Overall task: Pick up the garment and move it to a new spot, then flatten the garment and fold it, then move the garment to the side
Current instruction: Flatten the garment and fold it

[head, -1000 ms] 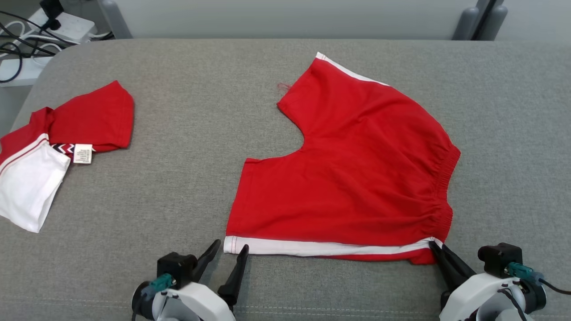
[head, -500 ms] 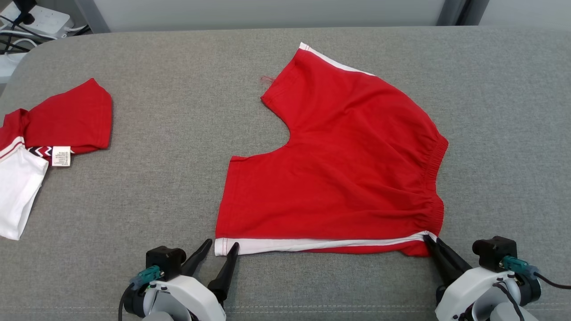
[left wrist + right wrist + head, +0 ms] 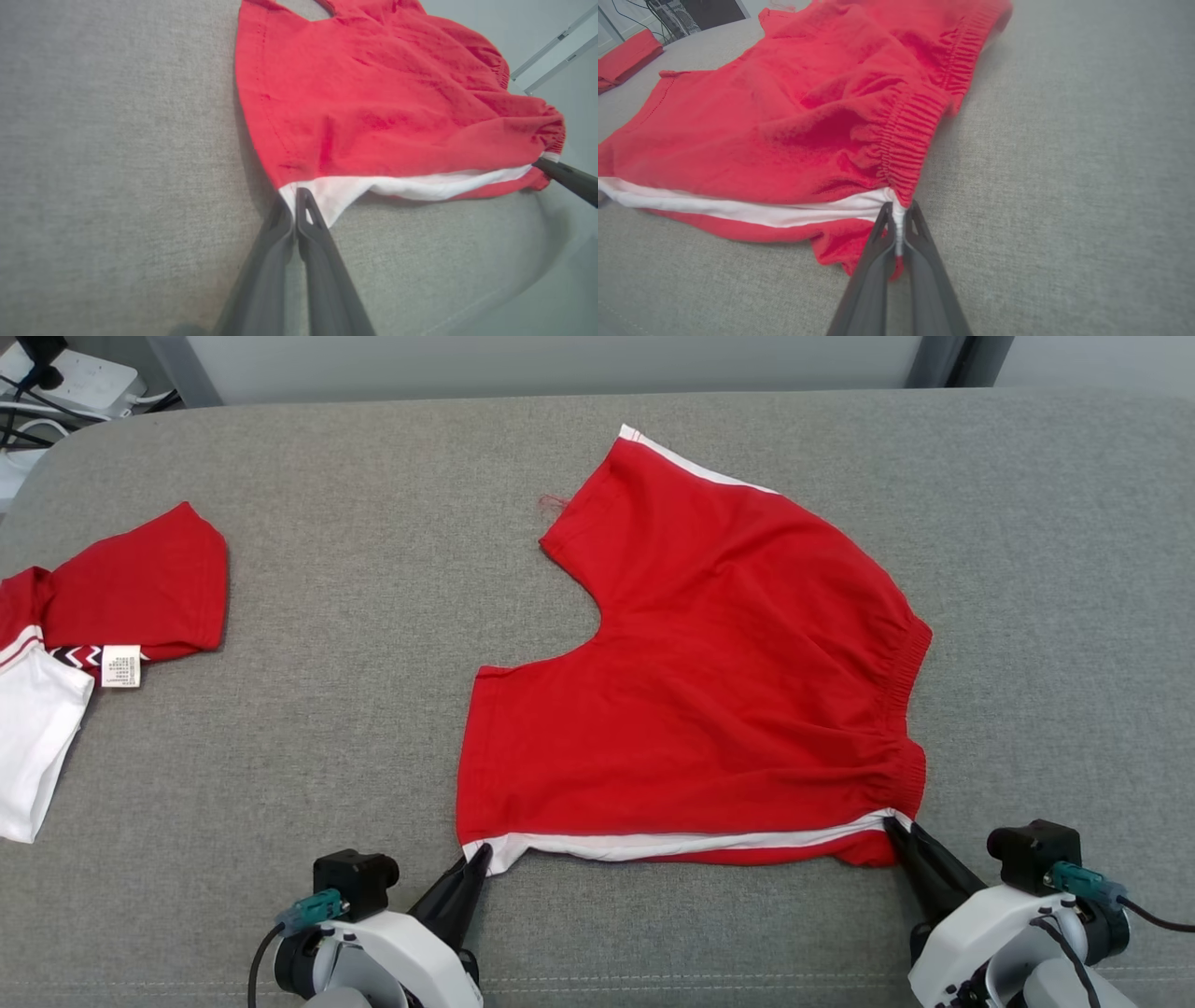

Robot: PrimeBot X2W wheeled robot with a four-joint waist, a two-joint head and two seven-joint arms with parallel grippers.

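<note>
Left gripper (image 3: 478, 861) pinched tight on the shorts (image 3: 728, 709) at the white hem corner. Shorts spread flat on the cushion (image 3: 327, 523), centre. Right gripper (image 3: 896, 826) clamped on the waistband corner. Likely best: raise both corners level, edge taut, fold away evenly without dragging the far leg.

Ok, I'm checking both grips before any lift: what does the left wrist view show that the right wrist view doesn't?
Left wrist view: the left gripper, jaws shut on the white-trimmed hem corner of the red garment, with the dark tip of the right gripper at the far corner. Right wrist view: jaws pinching the corner beside the gathered elastic waistband, plus a second red garment far off. Both: the red garment lying on the grey padded surface.
</note>
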